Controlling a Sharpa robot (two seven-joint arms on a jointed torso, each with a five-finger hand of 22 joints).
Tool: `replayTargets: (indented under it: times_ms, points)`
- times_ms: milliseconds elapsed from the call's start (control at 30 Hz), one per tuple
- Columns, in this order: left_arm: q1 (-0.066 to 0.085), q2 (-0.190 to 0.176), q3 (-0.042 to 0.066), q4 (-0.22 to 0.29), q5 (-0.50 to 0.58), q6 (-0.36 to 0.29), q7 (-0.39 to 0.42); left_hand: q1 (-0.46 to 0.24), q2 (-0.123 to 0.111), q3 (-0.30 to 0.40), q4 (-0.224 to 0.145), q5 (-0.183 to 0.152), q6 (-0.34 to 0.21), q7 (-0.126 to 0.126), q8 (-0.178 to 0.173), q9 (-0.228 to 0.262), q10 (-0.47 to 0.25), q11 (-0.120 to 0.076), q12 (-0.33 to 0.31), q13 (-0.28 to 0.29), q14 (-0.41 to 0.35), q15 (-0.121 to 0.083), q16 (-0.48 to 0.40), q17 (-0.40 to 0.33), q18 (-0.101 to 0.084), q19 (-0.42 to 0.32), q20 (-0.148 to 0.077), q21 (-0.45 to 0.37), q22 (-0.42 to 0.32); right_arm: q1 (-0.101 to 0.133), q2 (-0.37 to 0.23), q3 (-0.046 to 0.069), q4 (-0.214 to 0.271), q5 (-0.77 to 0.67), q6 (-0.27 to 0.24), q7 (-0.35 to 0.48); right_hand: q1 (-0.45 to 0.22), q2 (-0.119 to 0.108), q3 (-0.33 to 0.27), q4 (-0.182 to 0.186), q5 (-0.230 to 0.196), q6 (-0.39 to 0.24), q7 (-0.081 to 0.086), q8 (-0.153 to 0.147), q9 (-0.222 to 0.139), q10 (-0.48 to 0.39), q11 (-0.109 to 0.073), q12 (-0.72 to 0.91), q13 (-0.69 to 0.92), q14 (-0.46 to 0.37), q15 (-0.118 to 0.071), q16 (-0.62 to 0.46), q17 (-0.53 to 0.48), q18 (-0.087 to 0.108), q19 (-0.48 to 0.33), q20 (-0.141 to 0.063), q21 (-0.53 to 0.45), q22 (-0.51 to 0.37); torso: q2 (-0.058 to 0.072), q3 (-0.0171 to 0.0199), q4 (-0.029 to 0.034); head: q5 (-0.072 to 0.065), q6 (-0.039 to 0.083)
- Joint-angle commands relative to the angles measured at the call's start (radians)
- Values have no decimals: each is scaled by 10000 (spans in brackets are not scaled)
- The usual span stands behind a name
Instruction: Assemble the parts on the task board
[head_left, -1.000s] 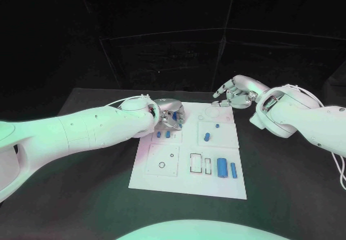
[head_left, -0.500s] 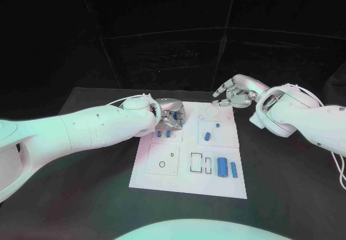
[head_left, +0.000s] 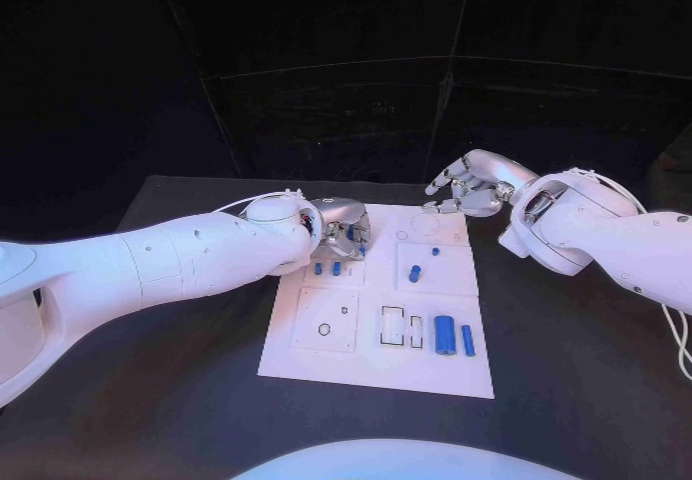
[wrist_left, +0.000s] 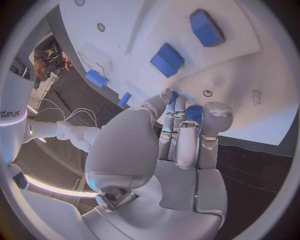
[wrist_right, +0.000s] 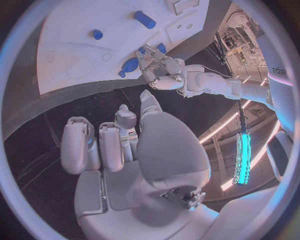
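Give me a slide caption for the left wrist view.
Left hand pinches a blue part in its fingers above the white task board.

Left hand (wrist_left: 181, 145) pinches a blue part (wrist_left: 194, 113) against the task board (wrist_left: 250, 90); two blue blocks (wrist_left: 167, 59) lie beyond it.

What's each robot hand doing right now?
Left robot hand: pinching a blue part over the board.
Right robot hand: open, holding nothing.
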Motion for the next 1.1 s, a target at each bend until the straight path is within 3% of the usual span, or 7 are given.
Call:
replayTargets:
  times_ms: [33, 233, 300, 567, 700, 1100]
  points:
    - [-10, -152, 10, 84, -11, -372, 76, 96, -29, 111, -47, -10, 6, 82, -70, -17, 3, 64, -67, -13, 136, -33, 8, -22, -96, -18, -64, 70, 35, 18, 1, 6, 3, -22, 0, 74, 25, 76, -71, -6, 35, -65, -19, 49, -10, -58, -30, -40, 1, 554, -40, -34, 468, 137, -65, -12, -49, -8, 3, 1, -1, -29, 21]
    - [-5, -410, 65, 381, 298, -701, 286, 86, -68, 169, -86, -10, 15, 94, -104, -16, 14, 78, -102, -18, 134, -20, 8, -36, -104, -14, -53, 110, 84, 18, -6, 6, -5, -22, -10, 74, 25, 76, -71, -6, 35, -65, -19, 49, -10, -58, -30, -40, 1, 554, -40, -34, 468, 137, -65, -12, -49, -8, 5, -6, 12, -30, 41]
    - [-5, -491, 101, 501, 406, -736, 322, 84, -69, 176, -89, -9, 19, 95, -106, -15, 18, 78, -104, -18, 132, -19, 4, -47, -104, -14, -52, 113, 88, 18, -4, 6, -7, -22, -10, 76, 25, 76, -71, -6, 35, -65, -19, 49, -10, -58, -30, -40, 1, 554, -40, -34, 468, 137, -65, -12, -49, -8, 3, -8, 9, 44, 79]
    - [-3, -995, 396, 873, 640, -833, 365, 34, -96, 227, -102, -7, 71, 100, -123, -5, 71, 79, -125, -16, 150, -14, 33, -15, -115, 4, -43, 181, 164, 18, -30, 6, -8, -22, -7, 76, 25, 76, -71, -6, 35, -65, -19, 49, -10, -58, -30, -40, 1, 554, -40, -34, 468, 137, -65, -12, -49, -8, -8, -2, 17, 38, 96]
    - [-4, -1213, 463, 939, 661, -819, 370, 23, -106, 243, -109, -7, 90, 98, -127, -2, 90, 77, -131, -15, 154, -15, 38, -14, -118, 12, -41, 206, 192, 18, -39, 6, -6, -22, -4, 79, 25, 76, -71, -6, 35, -65, -19, 49, -10, -58, -30, -40, 1, 554, -40, -34, 468, 137, -65, -12, -49, -8, -9, -1, 26, 17, 113]
    - [-5, -1655, 511, 987, 677, -383, 229, -52, -163, 274, -121, -9, 146, 86, -149, 5, 151, 69, -158, -12, 161, -20, 43, -35, -121, 19, -38, 248, 244, 17, -63, 5, -13, -22, 16, 71, 25, 76, -71, -6, 35, -65, -19, 49, -10, -58, -30, -40, 1, 554, -40, -34, 468, 137, -65, -12, -49, -8, 5, 6, -6, 71, 120]
